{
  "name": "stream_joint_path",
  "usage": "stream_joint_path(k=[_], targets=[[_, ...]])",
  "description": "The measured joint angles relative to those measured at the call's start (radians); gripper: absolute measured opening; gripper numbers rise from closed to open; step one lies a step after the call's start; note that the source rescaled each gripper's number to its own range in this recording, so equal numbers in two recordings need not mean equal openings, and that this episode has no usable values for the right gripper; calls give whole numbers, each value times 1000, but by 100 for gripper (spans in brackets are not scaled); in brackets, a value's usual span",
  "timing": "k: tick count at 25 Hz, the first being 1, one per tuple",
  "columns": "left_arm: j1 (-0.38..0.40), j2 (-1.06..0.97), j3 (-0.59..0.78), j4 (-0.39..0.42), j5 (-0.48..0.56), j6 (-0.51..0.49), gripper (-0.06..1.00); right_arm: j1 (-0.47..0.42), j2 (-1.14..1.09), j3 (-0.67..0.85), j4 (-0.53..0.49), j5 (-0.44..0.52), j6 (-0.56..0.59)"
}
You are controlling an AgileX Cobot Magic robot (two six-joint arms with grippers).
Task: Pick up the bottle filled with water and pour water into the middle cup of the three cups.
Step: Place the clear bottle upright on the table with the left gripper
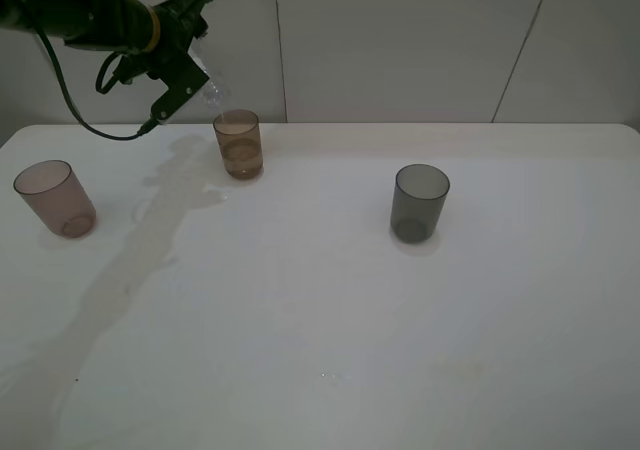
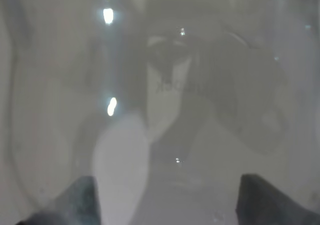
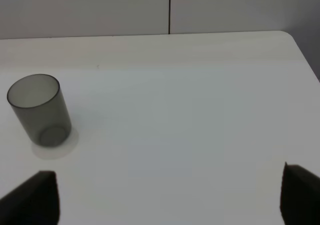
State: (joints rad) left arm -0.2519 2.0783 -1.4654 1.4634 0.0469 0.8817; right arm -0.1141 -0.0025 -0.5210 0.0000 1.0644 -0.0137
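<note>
My left gripper is up at the back left, shut on the clear bottle. The bottle is tilted with its neck pointing down toward the rim of the amber-brown middle cup; a faint liquid line shows inside that cup. In the left wrist view the blurred clear bottle fills the picture between my fingertips. The pinkish-mauve cup stands at the left. The dark smoky-grey cup stands at the right and also shows in the right wrist view. My right gripper is open and empty, and is outside the exterior view.
The white table runs back to a pale panelled wall. A grey streak, like the arm's shadow, runs from the amber cup toward the front left. The table's right edge and back corner show in the right wrist view.
</note>
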Motion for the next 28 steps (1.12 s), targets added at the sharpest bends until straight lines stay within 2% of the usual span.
stream_joint_path(k=[5,12,16,23,25,28], targets=[[0,0,0,77,-4,-29,1,0,0,0,0,0,0],[0,0,0,206,-9,-189,1,0,0,0,0,0,0],[0,0,0,231,-12,-216,1,0,0,0,0,0,0],[0,0,0,221,-15,-241,1,0,0,0,0,0,0],[0,-2,0,182,-26,-255,1,0,0,0,0,0,0],[-3,-16,6,52,-47,-262,1,0,0,0,0,0,0]])
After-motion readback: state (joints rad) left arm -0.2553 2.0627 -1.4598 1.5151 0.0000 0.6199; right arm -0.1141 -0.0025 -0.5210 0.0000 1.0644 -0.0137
